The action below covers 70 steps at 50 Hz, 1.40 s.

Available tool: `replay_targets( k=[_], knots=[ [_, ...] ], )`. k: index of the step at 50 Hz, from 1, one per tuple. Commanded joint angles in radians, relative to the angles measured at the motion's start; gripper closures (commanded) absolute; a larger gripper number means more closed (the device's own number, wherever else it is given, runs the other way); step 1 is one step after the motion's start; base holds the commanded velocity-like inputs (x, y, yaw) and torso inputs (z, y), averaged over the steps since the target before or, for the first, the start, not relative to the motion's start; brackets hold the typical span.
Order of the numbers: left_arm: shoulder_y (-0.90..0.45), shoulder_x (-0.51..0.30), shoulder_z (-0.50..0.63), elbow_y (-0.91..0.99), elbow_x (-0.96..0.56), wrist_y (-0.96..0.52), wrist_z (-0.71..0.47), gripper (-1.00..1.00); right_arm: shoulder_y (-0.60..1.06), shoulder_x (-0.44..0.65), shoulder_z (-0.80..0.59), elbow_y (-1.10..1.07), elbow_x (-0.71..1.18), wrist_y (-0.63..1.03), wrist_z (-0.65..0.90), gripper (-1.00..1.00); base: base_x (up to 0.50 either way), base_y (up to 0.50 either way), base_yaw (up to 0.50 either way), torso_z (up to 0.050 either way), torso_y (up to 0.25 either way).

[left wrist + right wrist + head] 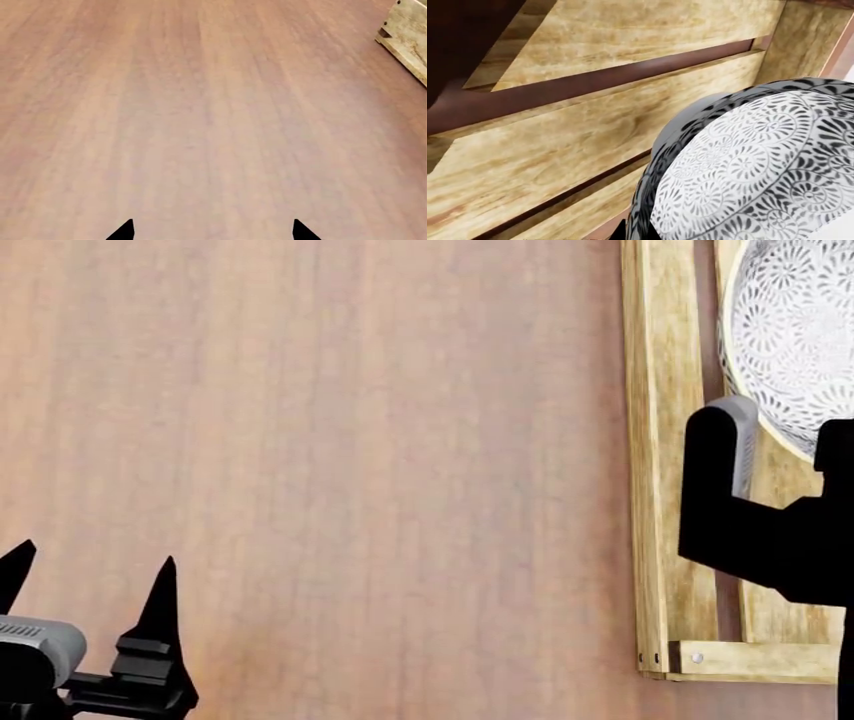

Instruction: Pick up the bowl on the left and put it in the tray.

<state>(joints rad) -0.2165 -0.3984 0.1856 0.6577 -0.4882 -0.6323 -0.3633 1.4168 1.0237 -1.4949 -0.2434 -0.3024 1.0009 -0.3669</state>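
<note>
Your right end effector (781, 480) has the bowl (798, 335) over the tray (657, 490); grip unclear. Lower, release. Left end effector (87, 580) open, empty.

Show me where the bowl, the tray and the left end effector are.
bowl (801, 340): head view, on its patterned inner surface.
tray (661, 440): head view, on its long side rail.
left end effector (87, 590): head view, midway between its two black fingertips.

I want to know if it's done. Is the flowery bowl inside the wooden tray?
Inside. The bowl sits over the tray slats, within its rails.
</note>
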Motion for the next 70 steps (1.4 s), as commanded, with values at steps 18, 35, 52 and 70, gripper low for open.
replay_targets(
  k=[18,35,52,70],
  knots=[
    [0.001,0.013,-0.024,-0.005,0.005,0.001,0.018,-1.00,-0.016,-0.048,0.035,0.049,-0.043,-0.028,0.010,1.00,0.00,0.00,0.00,0.000,0.001],
    [0.001,0.009,-0.023,-0.007,-0.001,0.005,0.015,-1.00,-0.022,-0.063,0.045,0.078,-0.044,-0.046,0.034,-1.00,0.00,0.00,0.00,0.000,0.000],
    [-0.005,0.005,-0.018,-0.003,-0.005,0.003,0.008,-1.00,-0.025,-0.053,0.048,0.060,-0.043,-0.038,0.022,-1.00,0.00,0.00,0.00,0.000,0.000],
    [-0.006,-0.004,-0.022,0.030,-0.021,-0.011,-0.007,-1.00,0.055,0.028,0.064,-0.117,-0.056,0.026,-0.102,-1.00,0.00,0.00,0.00,0.000,0.000]
  ],
)
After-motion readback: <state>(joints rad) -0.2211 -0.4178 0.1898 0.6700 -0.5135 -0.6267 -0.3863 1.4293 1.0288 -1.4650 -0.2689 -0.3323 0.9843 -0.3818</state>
